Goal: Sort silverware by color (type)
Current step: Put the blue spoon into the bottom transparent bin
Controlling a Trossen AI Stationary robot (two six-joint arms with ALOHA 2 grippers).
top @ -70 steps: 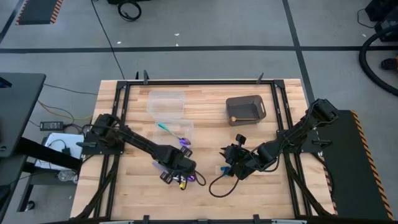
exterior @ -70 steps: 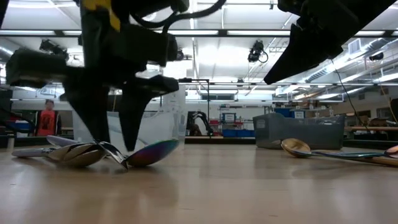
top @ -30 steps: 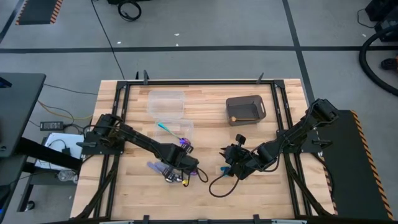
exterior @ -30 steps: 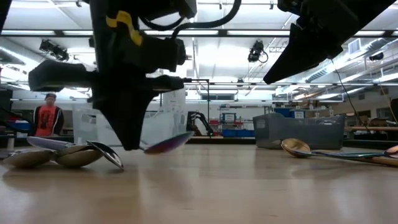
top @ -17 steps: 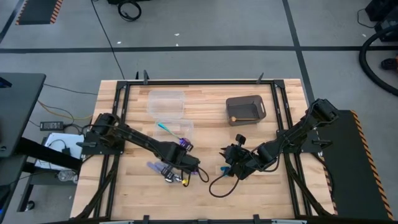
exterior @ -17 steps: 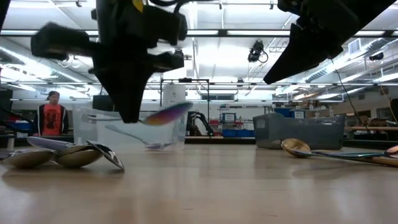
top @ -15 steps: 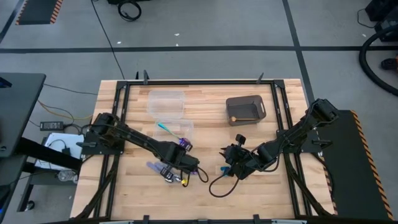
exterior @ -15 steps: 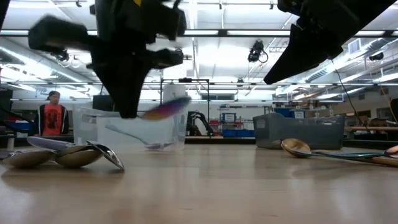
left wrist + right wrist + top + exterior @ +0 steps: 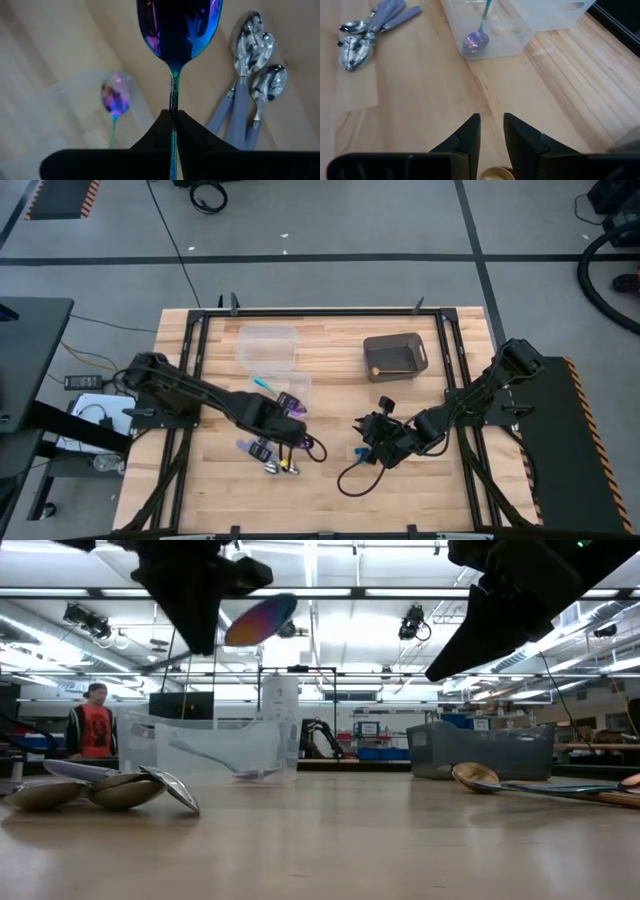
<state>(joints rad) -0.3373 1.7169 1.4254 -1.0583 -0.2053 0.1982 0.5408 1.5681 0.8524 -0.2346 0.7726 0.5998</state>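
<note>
The left gripper (image 9: 173,119) hangs above the light wooden table (image 9: 330,385), its two dark fingers pinched tight on the thin teal handle of an iridescent purple-blue spoon (image 9: 179,25), which it holds clear of the wood; in the low view the spoon's rainbow bowl (image 9: 261,618) shows high in the air, tilted, well above the tabletop. From above, this gripper (image 9: 283,425) sits just beside the nearer clear plastic tub (image 9: 286,387), which already holds one teal-handled spoon with a purple head (image 9: 477,36); a second clear tub (image 9: 267,343) stands just behind it (whether anything lies in that one cannot be told). Three lavender-handled spoons with silver heads (image 9: 252,92) lie together flat on the table near the left gripper, their bowls close and partly overlapping. The right gripper (image 9: 491,131) waits well above the wood nearer the table's middle, well apart from the tubs, its fingers parted by a narrow gap and pinching nothing; a rounded gold piece (image 9: 495,173) shows just under them. A dark grey bin (image 9: 395,356) stands toward the far right of the table with a gold utensil (image 9: 385,370) inside. A person in a red shirt (image 9: 96,725) stands in the room behind.
</note>
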